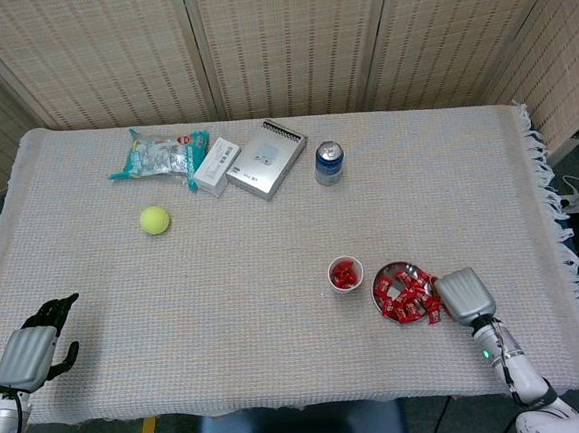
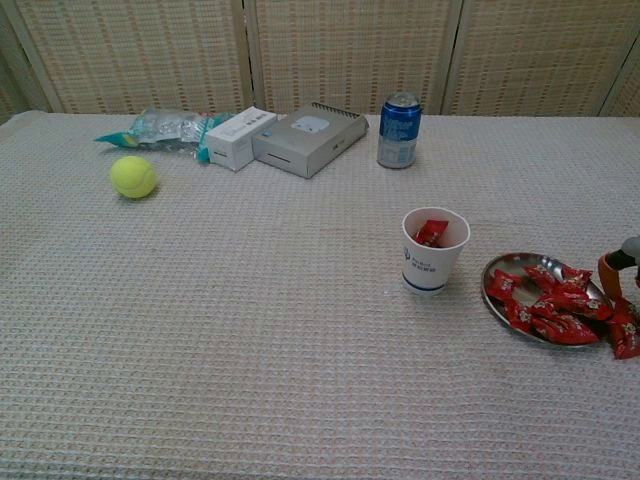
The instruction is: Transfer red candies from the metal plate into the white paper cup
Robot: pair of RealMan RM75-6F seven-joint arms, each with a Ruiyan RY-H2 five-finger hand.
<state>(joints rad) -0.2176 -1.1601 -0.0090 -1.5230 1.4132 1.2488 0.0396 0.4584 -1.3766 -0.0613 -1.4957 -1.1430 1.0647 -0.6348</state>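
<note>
Woven-cloth table: red candies heaped on metal plate, just right of white paper cup w/ candy inside. Right hand at plate's edge, grip unclear; left hand empty, fingers apart.

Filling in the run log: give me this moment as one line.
right hand: at metal plate rim, on candies | left hand: idle, open | paper cup: holds candy

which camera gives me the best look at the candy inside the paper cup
The chest view: the white paper cup is large and close, with a red candy distinct against its inner wall. The head view looks straight down into the cup, showing only a small red patch.
</note>
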